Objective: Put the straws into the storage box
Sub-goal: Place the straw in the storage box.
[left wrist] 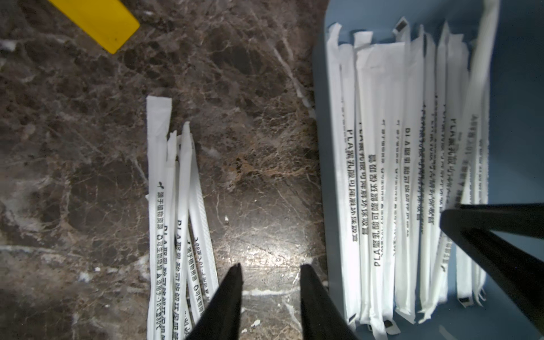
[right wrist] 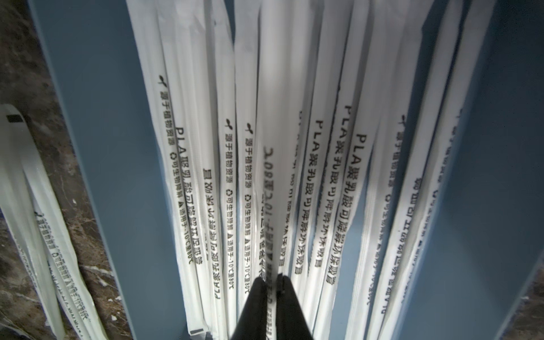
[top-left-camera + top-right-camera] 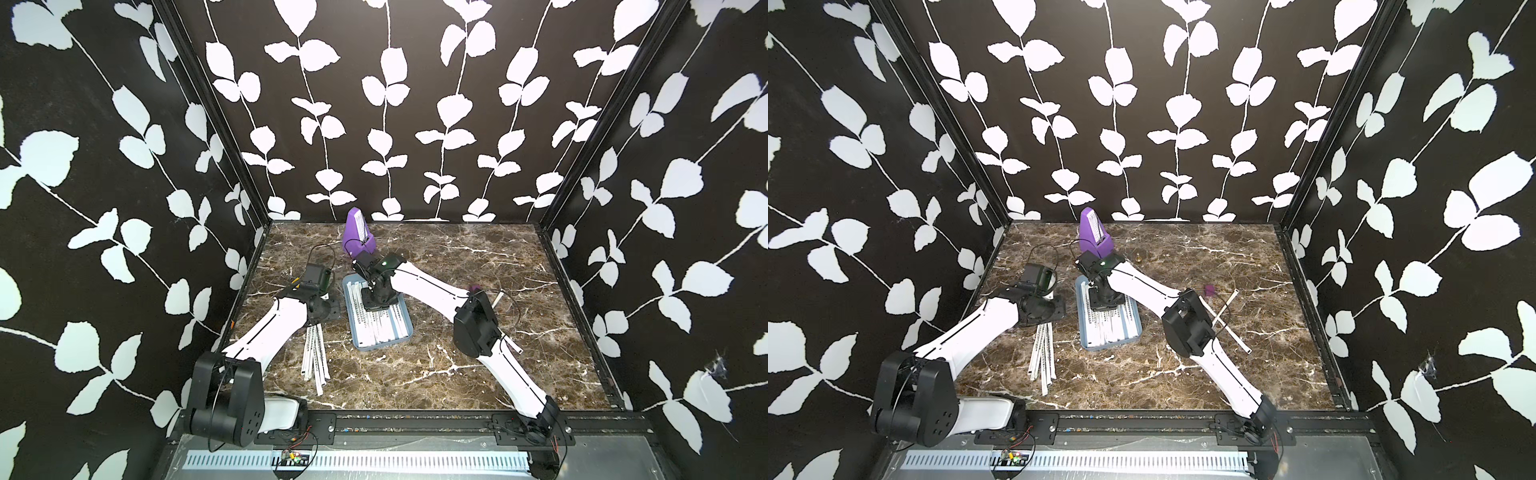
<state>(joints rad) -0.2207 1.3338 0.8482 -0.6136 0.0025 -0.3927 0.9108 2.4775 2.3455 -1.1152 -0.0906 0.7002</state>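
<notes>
The right fingers (image 2: 256, 300) stand narrow, with a single blurred straw (image 2: 266, 182) running edge-on through the slit between them. Whether they pinch it cannot be told. Beneath them the storage box (image 2: 97, 147) holds a layer of straws (image 2: 350, 182) lying lengthwise, side by side and partly overlapping.

The left fingers (image 1: 231, 297) stand moderately apart with only bare table (image 1: 265, 182) between them. They hang over the strip of table between the box's long side and a loose bundle (image 1: 179, 223) of straws. That bundle lies on the table near the box and roughly parallel to it.

In both top views the box sits near the middle of the table, and the right arm reaches over its far end. A purple metronome (image 3: 356, 232) stands behind the box, close to the back wall. In a top view two more straws (image 3: 1230, 301) lie crossed on the table beside the right arm's elbow. A flat yellow piece (image 1: 97, 23) shows at the edge of the left wrist view.
</notes>
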